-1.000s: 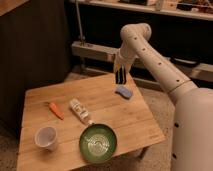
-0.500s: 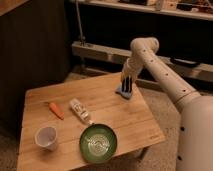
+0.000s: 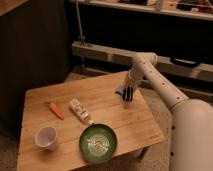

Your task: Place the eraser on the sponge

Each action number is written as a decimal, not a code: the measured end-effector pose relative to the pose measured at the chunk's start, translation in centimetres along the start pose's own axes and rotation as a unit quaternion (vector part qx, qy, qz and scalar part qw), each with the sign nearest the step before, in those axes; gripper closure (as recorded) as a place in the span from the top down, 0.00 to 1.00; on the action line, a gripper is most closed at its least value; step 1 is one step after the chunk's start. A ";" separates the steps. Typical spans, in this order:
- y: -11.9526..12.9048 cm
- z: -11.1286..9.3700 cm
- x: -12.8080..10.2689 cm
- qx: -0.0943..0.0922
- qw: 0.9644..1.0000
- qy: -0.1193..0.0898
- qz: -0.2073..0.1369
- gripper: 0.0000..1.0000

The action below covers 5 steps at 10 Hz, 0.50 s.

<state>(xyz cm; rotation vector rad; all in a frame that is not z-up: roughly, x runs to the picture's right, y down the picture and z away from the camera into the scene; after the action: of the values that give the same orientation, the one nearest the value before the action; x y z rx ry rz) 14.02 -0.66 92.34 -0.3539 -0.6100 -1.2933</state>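
Eraser (image 3: 129,93): you are looking at a narrow dark block with faint pale streaks. It is standing roughly upright at the tip of the gripper (image 3: 128,97), near the far right corner of the wooden table (image 3: 112,107). Its dark outline is merging with the gripper's, so you cannot tell where one ends and the other begins.

Sponge (image 3: 120,90): the small light-blue pad is lying flat on the tabletop. It is peeking out just to the left of the eraser's lower end. The two are overlapping in this view, but you cannot tell whether they are touching.

Gripper: it is pointing straight down over the right part of the sponge and hanging low over the tabletop. You cannot tell how far the jaws are standing apart, or whether they are clamping the eraser.

Arm (image 3: 152,80): the white arm is reaching in from the right. It is bending at a rounded joint above the gripper and sloping down toward the robot's white body (image 3: 192,135) at the right edge.

Rest of the table, all well apart from the sponge:
- A white tube-like bottle (image 3: 80,111) is lying on its side near the middle.
- A carrot (image 3: 56,110) is lying just left of the bottle.
- A pale cup (image 3: 46,137) is standing upright at the near left.
- A green bowl (image 3: 98,143) is sitting at the near edge, just in front of the bottle.
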 end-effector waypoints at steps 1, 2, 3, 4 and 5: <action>-0.1 -0.2 0.4 -0.008 1.000 -0.005 0.000 0.10; -0.1 -0.4 0.8 -0.015 1.000 -0.011 0.001 0.10; 0.0 -0.5 1.0 -0.021 1.000 -0.018 0.004 0.10; 0.3 -0.4 1.1 -0.024 0.999 -0.025 0.008 0.10; 0.6 -0.2 1.0 -0.025 0.999 -0.031 0.012 0.10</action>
<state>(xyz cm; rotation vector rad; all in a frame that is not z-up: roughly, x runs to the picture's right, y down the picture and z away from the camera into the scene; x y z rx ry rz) 14.81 -1.44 92.83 -0.4426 -0.6250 -1.2807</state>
